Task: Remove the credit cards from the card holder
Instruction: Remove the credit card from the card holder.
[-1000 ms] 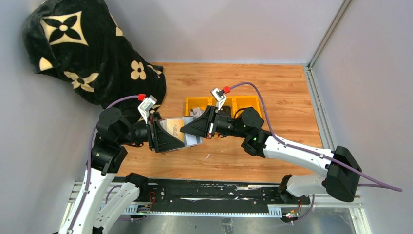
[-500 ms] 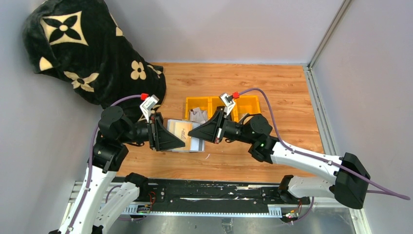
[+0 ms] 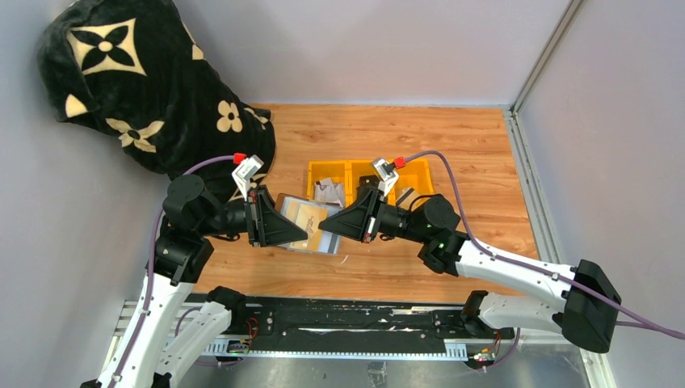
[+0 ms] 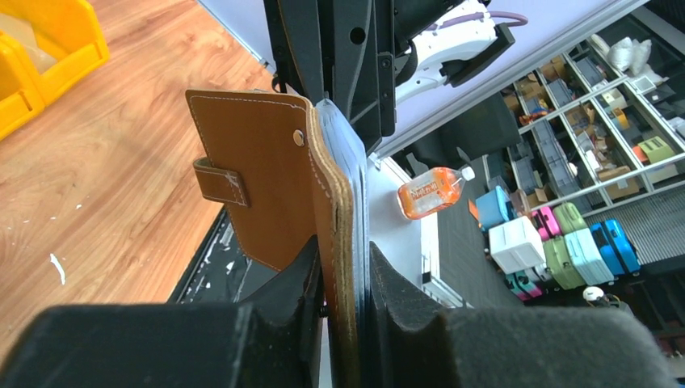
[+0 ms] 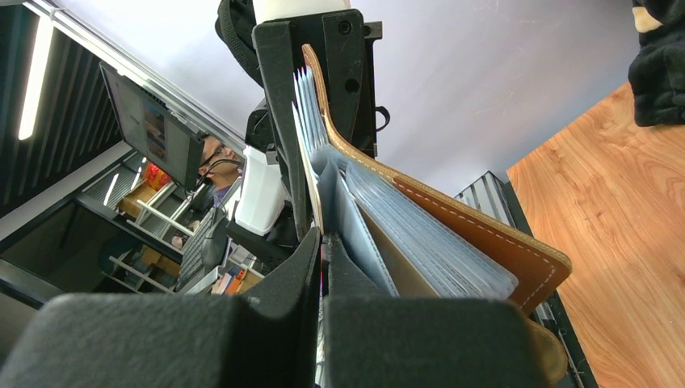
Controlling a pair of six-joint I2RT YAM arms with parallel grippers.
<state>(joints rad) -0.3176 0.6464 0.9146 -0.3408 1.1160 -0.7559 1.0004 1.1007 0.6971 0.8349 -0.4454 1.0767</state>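
While left gripper [image 4: 343, 260] clamped brown white-stitched leather card holder [image 4: 258, 170], its clear sleeves [image 5: 420, 242] fanned open; right gripper [image 5: 323, 242] pinched one sleeve.

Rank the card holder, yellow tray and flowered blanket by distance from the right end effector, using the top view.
1. card holder: pinched at the tips of the right end effector.
2. yellow tray: just beyond it, farther from the arm bases.
3. flowered blanket: far-left corner.

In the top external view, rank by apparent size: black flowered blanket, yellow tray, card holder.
1. black flowered blanket, by far.
2. yellow tray.
3. card holder; partly hidden and held nearer the camera, so its gap to the tray is unsure.
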